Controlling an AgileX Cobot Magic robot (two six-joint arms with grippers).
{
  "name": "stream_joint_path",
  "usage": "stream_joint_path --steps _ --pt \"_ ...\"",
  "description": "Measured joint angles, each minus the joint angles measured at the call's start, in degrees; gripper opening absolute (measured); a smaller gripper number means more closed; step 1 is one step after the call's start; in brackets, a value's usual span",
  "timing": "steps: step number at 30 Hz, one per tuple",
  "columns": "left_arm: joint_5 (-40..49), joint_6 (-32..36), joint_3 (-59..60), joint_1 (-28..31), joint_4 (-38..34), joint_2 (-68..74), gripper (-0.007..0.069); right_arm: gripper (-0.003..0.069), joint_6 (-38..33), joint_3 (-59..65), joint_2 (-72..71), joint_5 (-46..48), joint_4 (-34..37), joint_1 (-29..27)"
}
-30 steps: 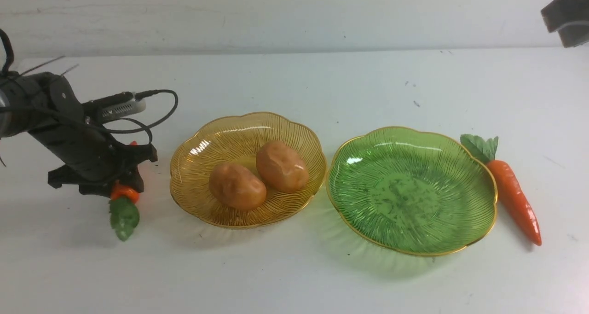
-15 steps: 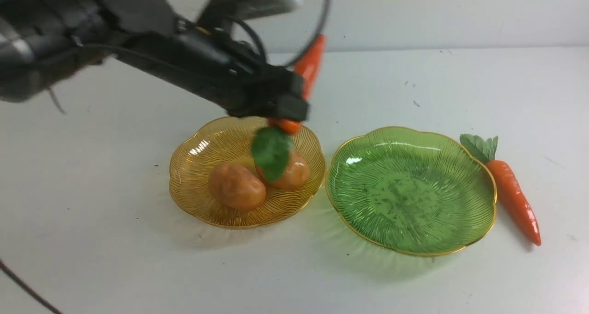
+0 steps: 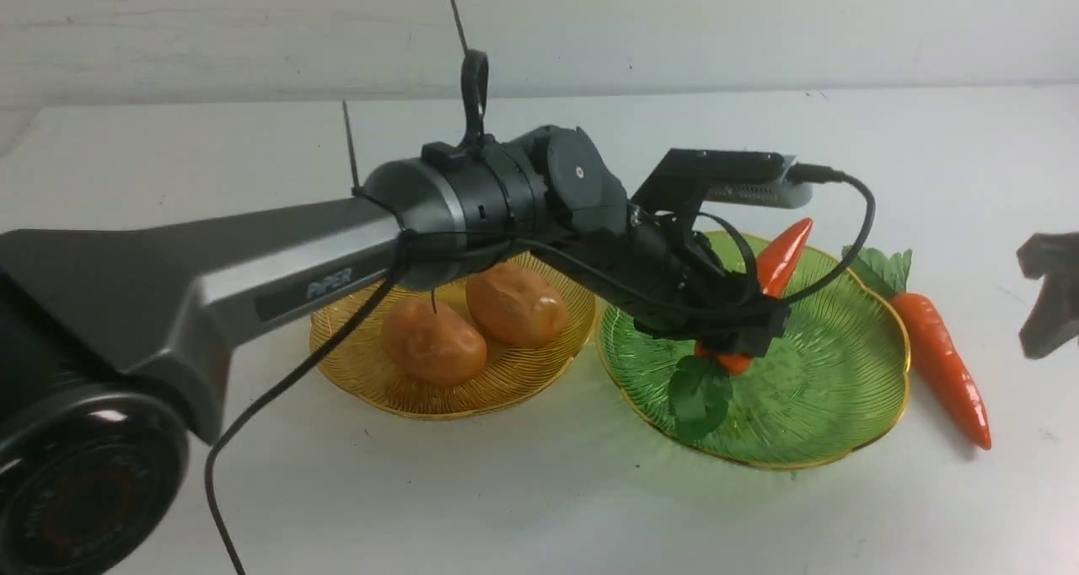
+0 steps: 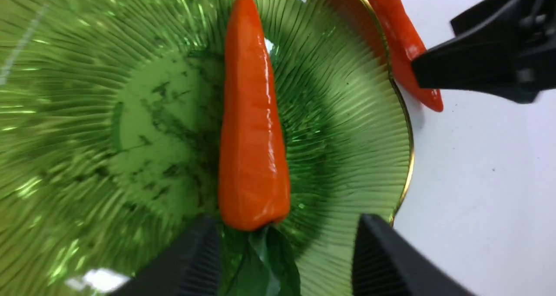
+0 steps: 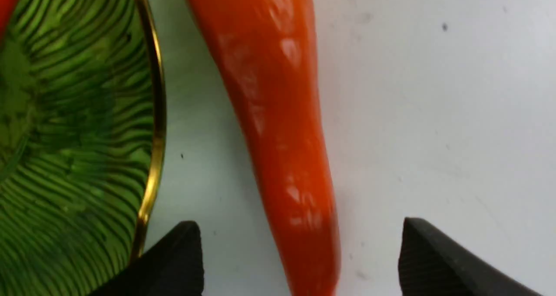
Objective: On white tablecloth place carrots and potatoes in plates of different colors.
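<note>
On the white tablecloth point(image 3: 539, 507), two potatoes point(image 3: 434, 341) point(image 3: 514, 305) lie in the amber plate point(image 3: 354, 373). My left gripper point(image 3: 733, 339) point(image 4: 286, 220) is over the green plate point(image 3: 826, 373) point(image 4: 87, 113), open. The shorter carrot point(image 3: 780, 259) point(image 4: 254, 135) is in the air above that plate between the spread fingers, leaves toward the gripper. The longer carrot point(image 3: 940, 364) point(image 5: 278, 113) lies on the cloth just right of the green plate. My right gripper point(image 3: 1045, 297) point(image 5: 299, 231) hovers above it, open and empty.
The left arm stretches across the amber plate from the left. The right gripper's dark fingers point(image 4: 491, 66) show in the left wrist view close to the green plate's rim point(image 5: 152, 113). A cable hangs from the left arm to the table front.
My left arm carried the shorter carrot rightward from above the amber plate down over the green plate and its jaws opened. My right gripper came into view low at the right edge.
</note>
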Motion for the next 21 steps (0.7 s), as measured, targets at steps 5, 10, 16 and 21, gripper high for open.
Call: stream_joint_path --steps 5,10,16,21 --pt "11.7 -2.2 -2.8 6.0 9.4 -8.1 0.0026 0.0477 0.1 0.0 4.6 -7.6 -3.0 3.0" --pt "18.6 -5.6 -2.8 10.2 21.8 -18.4 -0.0004 0.0213 7.2 -0.3 4.7 -7.0 -11.2 3.2" --pt "21.3 -9.9 -1.6 15.1 36.7 -28.6 -0.0004 0.0225 16.0 -3.5 -7.0 -1.3 -9.4 2.9" --pt "21.4 -10.4 8.2 18.8 37.7 -37.7 -0.0004 0.0225 11.9 -3.6 -7.9 -1.6 2.4 8.7"
